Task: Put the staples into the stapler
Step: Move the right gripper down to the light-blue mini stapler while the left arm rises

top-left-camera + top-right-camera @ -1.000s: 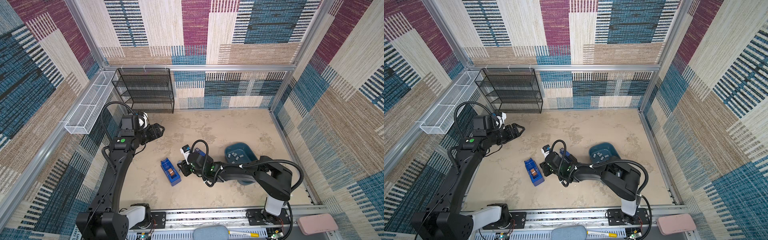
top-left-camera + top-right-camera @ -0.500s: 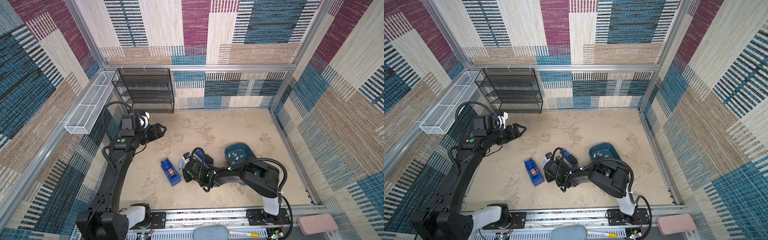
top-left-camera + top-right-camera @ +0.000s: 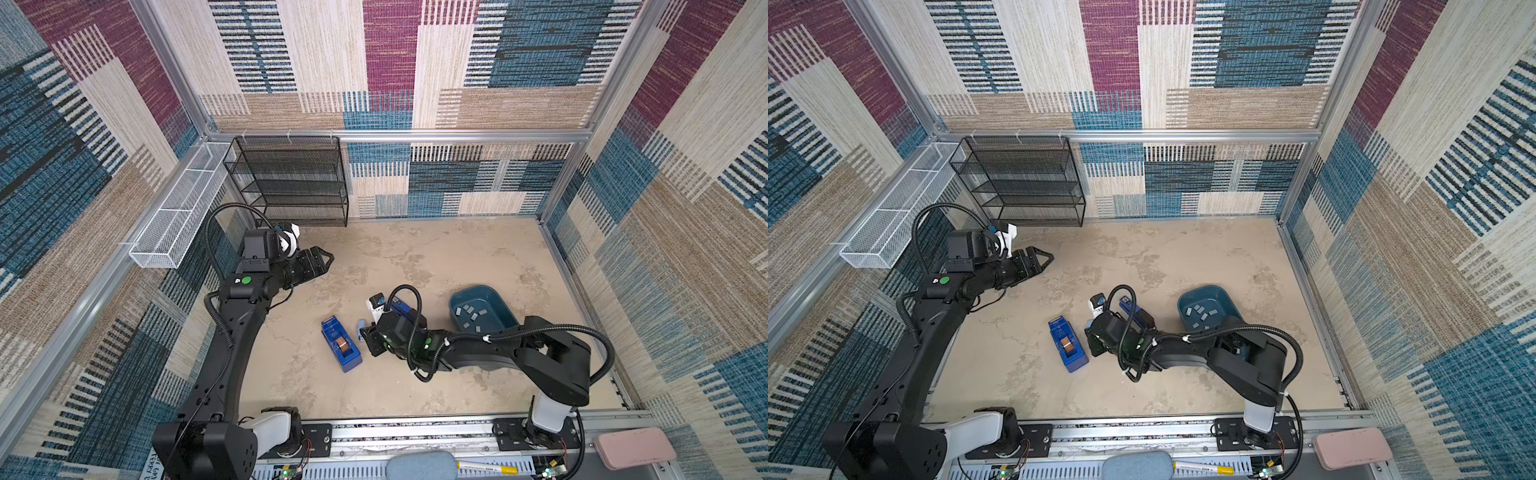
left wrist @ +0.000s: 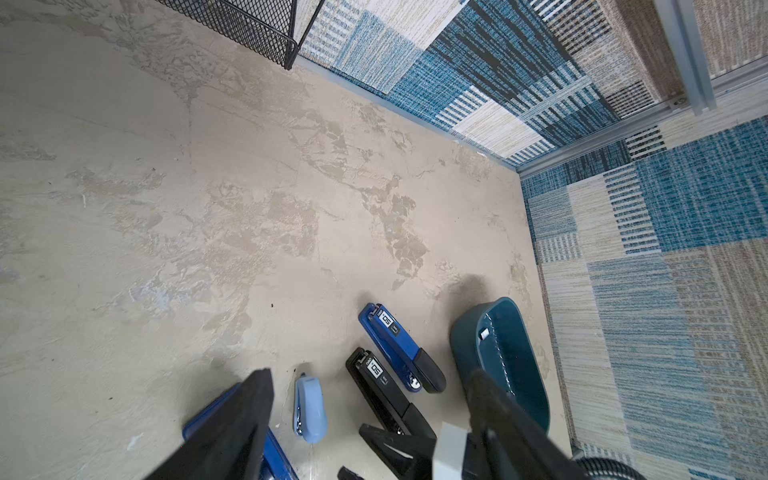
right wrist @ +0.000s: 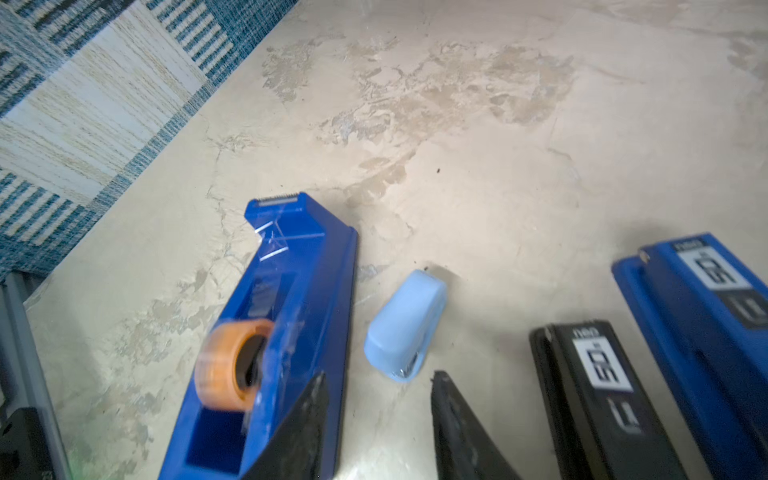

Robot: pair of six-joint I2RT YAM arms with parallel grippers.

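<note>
On the beige table, near the front, the right pincer (image 5: 378, 386) sits low w/ its black jaws a bit apart & nothing in them. It points at the small light-blue plastic stapler (image 5: 405, 324), just ahead of its tips. That one lies between the blue tape holder (image 5: 299, 282) & the long black stapler (image 4: 382, 390). The left pincer (image 3: 322, 266) hangs off to the side, wide open, empty. The little grey metal staples (image 3: 471, 313) all lie in the dark teal plastic tub (image 3: 473, 289). No stapler looks opened. So the job has barely begun: open one, get a strip, put it in, shut it.
</note>
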